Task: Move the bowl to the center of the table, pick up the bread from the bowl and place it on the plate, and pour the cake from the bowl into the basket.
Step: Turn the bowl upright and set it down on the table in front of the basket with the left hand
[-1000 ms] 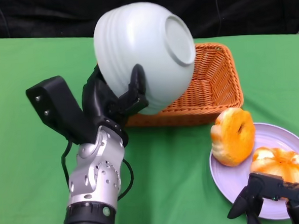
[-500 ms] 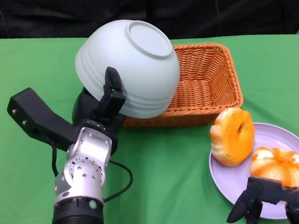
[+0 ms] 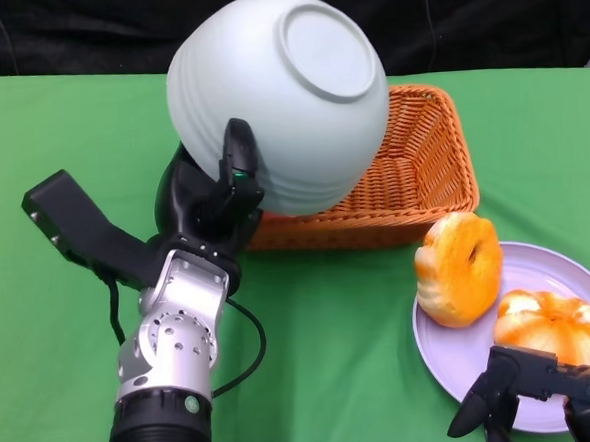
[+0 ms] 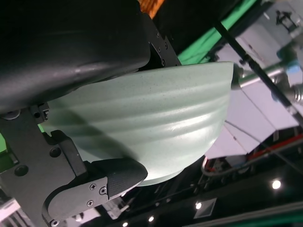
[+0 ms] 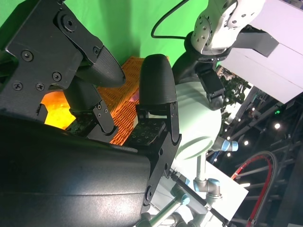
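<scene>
While the bowl (image 3: 277, 97) is gripped by the left hand (image 3: 214, 201) and held fully inverted above the near-left end of the basket (image 3: 417, 163), its base is turned up toward the camera. Compared w/ half a sec ago, the bowl has been raised and swung a little toward the basket, after having dipped away from it just before (a shaking motion, prob. to free the cake). The pour step is therefore judged underway or nearly done.

Two pieces of bread (image 3: 460, 269) are seen at the plate (image 3: 553, 265), one propped upright at its rim, so that step looks finished. The right hand (image 3: 531, 392) hovers over the plate's near edge, fingers apart, nothing held.

Only a bit of pink cake is visible in the basket: the basket interior is mostly blocked by the bowl, and the bowl's mouth faces away in every view, but the cake seems to have dropped.
</scene>
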Robot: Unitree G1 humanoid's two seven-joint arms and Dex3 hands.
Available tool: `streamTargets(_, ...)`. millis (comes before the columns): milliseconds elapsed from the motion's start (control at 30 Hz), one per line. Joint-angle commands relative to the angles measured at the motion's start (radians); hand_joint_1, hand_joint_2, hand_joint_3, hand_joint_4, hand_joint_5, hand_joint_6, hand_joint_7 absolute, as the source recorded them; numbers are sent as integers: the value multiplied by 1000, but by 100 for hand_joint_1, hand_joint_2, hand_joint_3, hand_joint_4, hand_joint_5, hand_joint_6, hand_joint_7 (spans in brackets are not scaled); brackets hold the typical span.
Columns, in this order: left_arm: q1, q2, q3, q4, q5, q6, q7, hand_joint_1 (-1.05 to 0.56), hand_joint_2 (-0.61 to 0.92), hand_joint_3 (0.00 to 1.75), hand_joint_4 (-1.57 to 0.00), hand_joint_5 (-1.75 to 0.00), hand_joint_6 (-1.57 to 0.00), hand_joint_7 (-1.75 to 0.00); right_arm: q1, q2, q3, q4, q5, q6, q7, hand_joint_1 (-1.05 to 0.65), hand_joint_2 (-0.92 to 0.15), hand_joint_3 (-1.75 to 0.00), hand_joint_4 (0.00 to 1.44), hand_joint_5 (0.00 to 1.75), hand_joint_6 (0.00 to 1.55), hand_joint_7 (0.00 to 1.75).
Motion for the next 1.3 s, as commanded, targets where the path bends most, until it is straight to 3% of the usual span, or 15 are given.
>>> streamTargets(33,-20,-21,-28,-60,45,-41,-44,-24,30,174,-112,-175,-89,-175,-5,-16,-13,14,18,-14,-5,-7,-11,-175,93,175,86,134)
streamTargets(300,85,46,-93,-205,188,-84,-78,-17,27,174,-112,-175,-88,-174,-15,-21,-21,37,40,-32,-2,-8,-12,-175,92,175,86,133)
streamTargets(667,265,239,-207,-361,444,-301,-238,-20,27,163,-109,-175,-90,-170,-14,-23,-25,17,44,-23,-1,-8,-13,-175,92,175,85,134)
streamTargets(1167,431,489,-289,-373,860,-905,-194,-16,25,167,-104,-175,-84,-173,12,-20,-30,-36,77,0,10,-6,-14,-174,89,175,84,134)
streamTargets(1300,431,533,-269,-330,1033,-1046,-98,-19,21,169,-106,-175,-84,-174,18,-16,-31,-47,80,4,9,-5,-15,-174,89,175,84,134)
